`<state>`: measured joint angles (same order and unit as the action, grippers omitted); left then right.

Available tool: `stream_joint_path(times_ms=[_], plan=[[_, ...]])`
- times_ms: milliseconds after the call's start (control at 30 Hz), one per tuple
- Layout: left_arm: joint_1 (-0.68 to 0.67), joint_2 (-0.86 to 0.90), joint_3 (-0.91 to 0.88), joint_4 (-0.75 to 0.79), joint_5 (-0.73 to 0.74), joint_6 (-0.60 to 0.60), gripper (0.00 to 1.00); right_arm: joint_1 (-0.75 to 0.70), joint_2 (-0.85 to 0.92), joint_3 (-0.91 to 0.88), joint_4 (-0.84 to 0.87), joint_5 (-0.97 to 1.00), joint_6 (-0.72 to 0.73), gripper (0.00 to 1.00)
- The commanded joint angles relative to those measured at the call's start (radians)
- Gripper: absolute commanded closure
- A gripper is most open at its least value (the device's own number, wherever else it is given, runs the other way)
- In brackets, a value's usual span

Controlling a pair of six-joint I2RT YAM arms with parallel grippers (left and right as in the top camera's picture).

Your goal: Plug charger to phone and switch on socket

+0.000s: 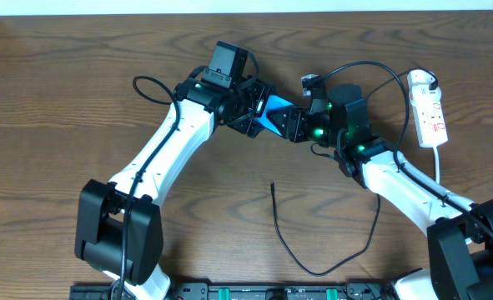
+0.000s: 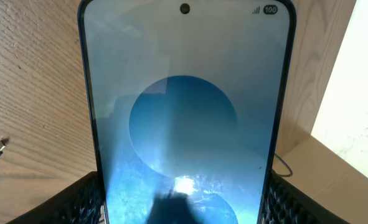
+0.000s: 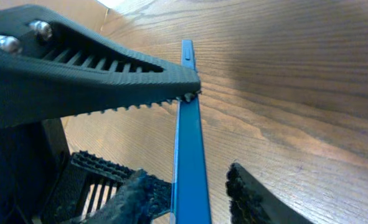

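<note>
The phone [image 1: 273, 113], its screen blue, is held off the table between both arms. My left gripper [image 1: 248, 107] is shut on it. In the left wrist view the phone [image 2: 184, 112] fills the frame, with the left gripper's [image 2: 184, 208] fingers pressed on both long edges. In the right wrist view the phone [image 3: 188, 143] shows edge-on and my right gripper [image 3: 190, 199] straddles it, open, with a gap at the right finger. In the overhead view the right gripper [image 1: 299, 125] is at the phone's right end. The charger's plug tip [image 1: 273, 185] lies loose on the table. The socket [image 1: 430, 110] lies at the far right.
The charger's thin cable [image 1: 313, 271] loops along the table's front and rises towards the right arm. A white adapter [image 1: 422, 80] sits on the socket's far end. The socket's white cord [image 1: 439, 162] runs towards the front. The left gripper's finger [image 3: 78, 68] crosses the right wrist view.
</note>
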<state>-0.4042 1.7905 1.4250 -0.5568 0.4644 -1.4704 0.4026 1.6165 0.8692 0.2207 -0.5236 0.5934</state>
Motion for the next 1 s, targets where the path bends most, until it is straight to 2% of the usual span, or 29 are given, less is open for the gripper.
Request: stream_joint_path(times_ms=[0,133,167,300,667,700,733,767,800,867,967], plan=[[-0.002,-0.034,0.001,0.006,-0.006,-0.014,0.93,0.005,0.007,0.013,-0.001,0.002,-0.007,0.66],[-0.001,-0.034,0.001,0.006,-0.006,-0.014,0.93,0.005,0.007,0.013,-0.001,0.002,-0.007,0.72],[-0.002,-0.034,0.001,0.006,-0.006,-0.014,0.93,0.005,0.007,0.013,-0.001,0.002,-0.007,0.8],[-0.002,-0.034,0.001,0.006,-0.015,-0.014,0.93,0.005,0.007,0.013,-0.001,0.002,-0.006,0.98],[0.0,-0.034,0.001,0.006,-0.032,-0.013,0.92,0.005,0.007,0.013,-0.001,0.003,-0.007,0.99],[0.0,-0.034,0.001,0.006,-0.032,-0.013,0.87,0.004,0.007,0.013,-0.001,0.004,-0.008,0.99],[0.002,-0.035,0.001,0.006,-0.029,-0.012,0.71,0.004,0.007,0.013,-0.006,0.024,-0.016,0.99],[0.004,-0.036,0.001,0.006,-0.024,-0.009,0.63,0.003,0.007,0.013,-0.01,0.033,-0.027,0.99],[0.007,-0.037,0.001,0.006,-0.015,-0.008,0.5,0.002,0.007,0.013,-0.017,0.045,-0.031,0.99],[0.013,-0.04,0.001,0.011,0.014,0.0,0.35,-0.005,0.007,0.013,-0.037,0.069,-0.03,0.99],[0.024,-0.046,0.001,0.051,0.074,0.035,0.24,-0.024,0.007,0.013,-0.053,0.073,-0.029,0.99]])
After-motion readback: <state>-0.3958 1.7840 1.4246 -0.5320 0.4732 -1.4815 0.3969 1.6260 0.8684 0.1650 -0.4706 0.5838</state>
